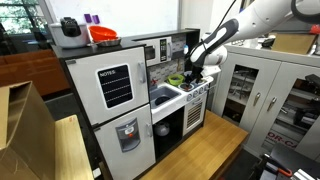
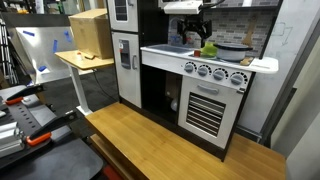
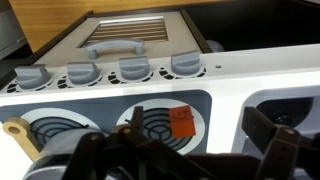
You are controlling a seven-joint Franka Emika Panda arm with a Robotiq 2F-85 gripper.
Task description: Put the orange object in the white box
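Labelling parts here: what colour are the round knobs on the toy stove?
The round plastic knobs are grey, clearest in the wrist view.

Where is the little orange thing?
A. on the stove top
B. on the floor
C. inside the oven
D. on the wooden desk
A: in the wrist view the orange thing lies on the stove top, right beside a burner.
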